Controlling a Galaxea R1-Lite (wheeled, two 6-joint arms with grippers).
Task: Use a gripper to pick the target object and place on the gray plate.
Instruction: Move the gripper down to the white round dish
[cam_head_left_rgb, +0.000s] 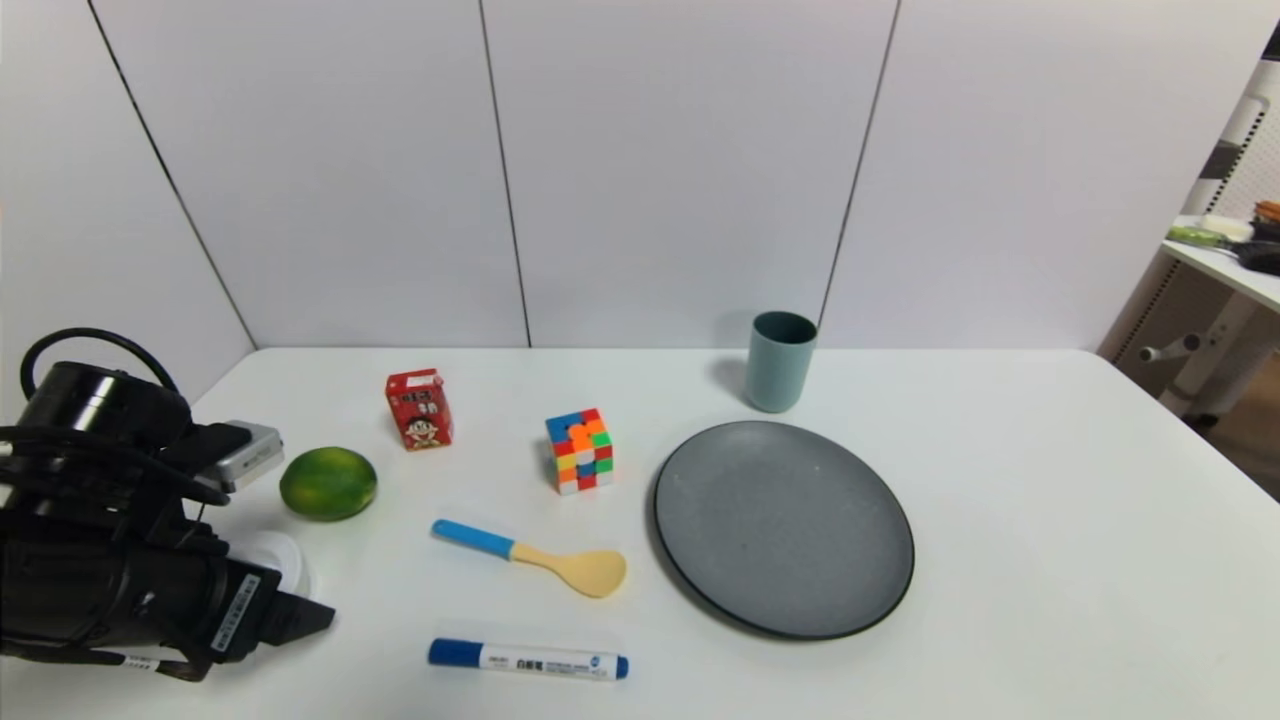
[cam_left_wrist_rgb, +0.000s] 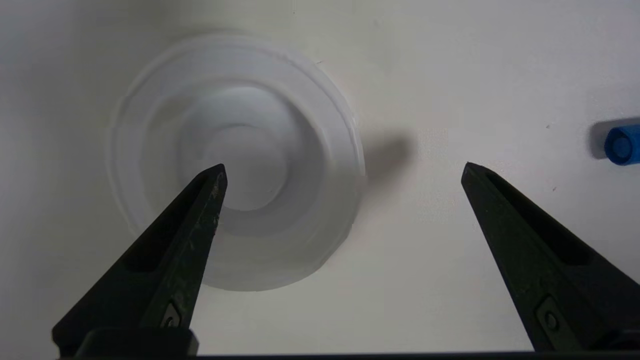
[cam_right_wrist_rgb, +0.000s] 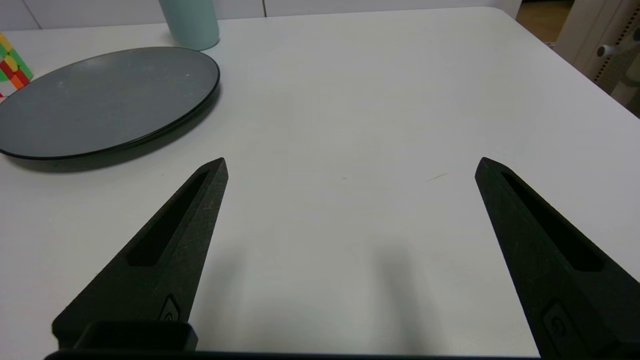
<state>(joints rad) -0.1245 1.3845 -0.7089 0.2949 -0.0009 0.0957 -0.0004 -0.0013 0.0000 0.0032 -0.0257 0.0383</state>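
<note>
The left gripper (cam_left_wrist_rgb: 344, 170) hangs over the white worktop (cam_head_left_rgb: 1000, 500) with its 2 fingers (cam_left_wrist_rgb: 200, 210) spread wide and nothing held between them. The target object (cam_left_wrist_rgb: 235, 160), a round shallow white container with raised rings, sits on the worktop under the tip of 1 finger; that tip shows over the container's middle, while the other finger stands well clear of its rim over bare worktop. About half of the container lies in the gap between the fingers and the rest lies outside it. Whether the nearer tip touches the container cannot be told. In the head view the container (cam_head_left_rgb: 285, 560) is mostly hidden behind the left gripper (cam_head_left_rgb: 300, 615), near the worktop's left side, with a green lime (cam_head_left_rgb: 328, 483) just beyond it. The blue cap of a marker (cam_left_wrist_rgb: 621, 145) shows beyond the outer finger; a spoon (cam_head_left_rgb: 535, 558) and a colour cube (cam_head_left_rgb: 580, 450) lie between the container and the gray plate (cam_head_left_rgb: 783, 528), which rests well apart toward the right with a blue-gray cup (cam_head_left_rgb: 781, 360) behind it. The right gripper (cam_right_wrist_rgb: 350, 167) hovers with fingers wide apart and empty above open worktop beside the plate (cam_right_wrist_rgb: 105, 100)
</note>
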